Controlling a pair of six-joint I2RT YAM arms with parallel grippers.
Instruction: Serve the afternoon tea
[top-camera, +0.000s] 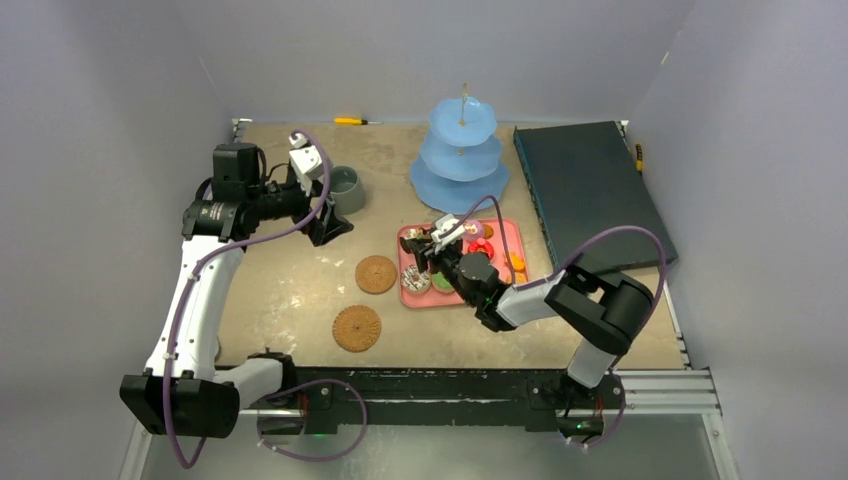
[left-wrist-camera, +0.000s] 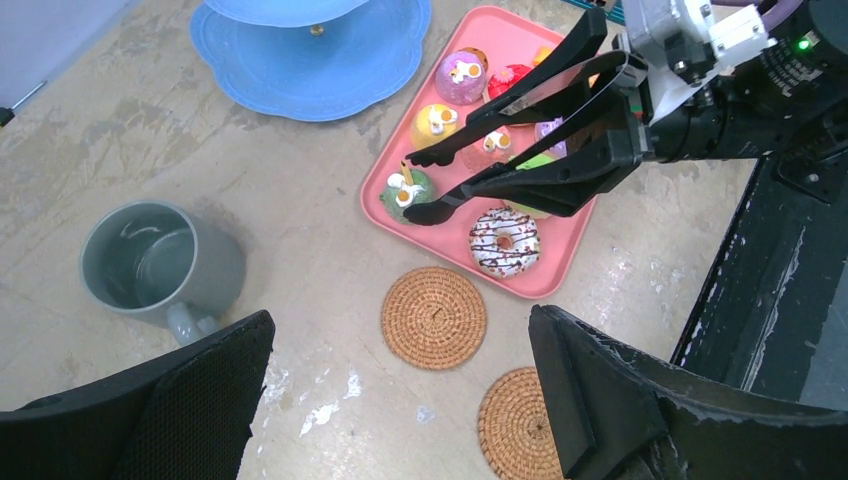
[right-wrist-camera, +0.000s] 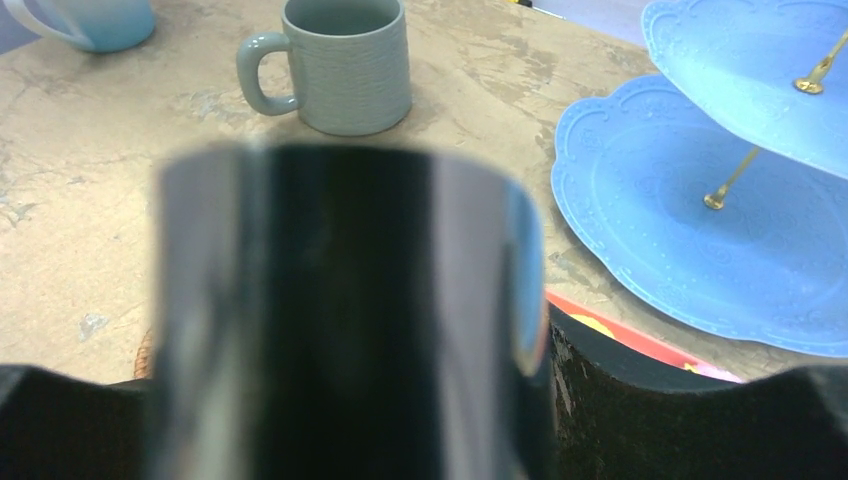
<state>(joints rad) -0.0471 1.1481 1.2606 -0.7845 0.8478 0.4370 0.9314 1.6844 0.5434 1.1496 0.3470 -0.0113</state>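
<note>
The right gripper (top-camera: 438, 244) was clamped on the rear of the black tongs (left-wrist-camera: 460, 200), reaching low over the pink tray (left-wrist-camera: 560, 252). The tongs' two tips stood apart, and from the left wrist's side a green cupcake (left-wrist-camera: 405, 190) showed between them; I could not tell whether either tip touched it. On the same tray lay a white doughnut with chocolate stripes (left-wrist-camera: 505, 242) at the near corner, a yellow cupcake (left-wrist-camera: 435, 122) and a pink one (left-wrist-camera: 460, 78), with more sweets half hidden behind the tongs.

The left gripper (left-wrist-camera: 400, 320) hung above the table with its jaws spread wide and nothing between them. Below it two woven coasters (left-wrist-camera: 433, 317) lay bare on the tabletop just beside the tray. The grey-green mug (left-wrist-camera: 160, 262) stood upright to the left, well apart from the coasters, with the pale blue mug (right-wrist-camera: 90, 20) a little beyond it. The blue three-tier stand (top-camera: 460, 150) stood behind the tray, and every tier I could see held nothing.
</note>
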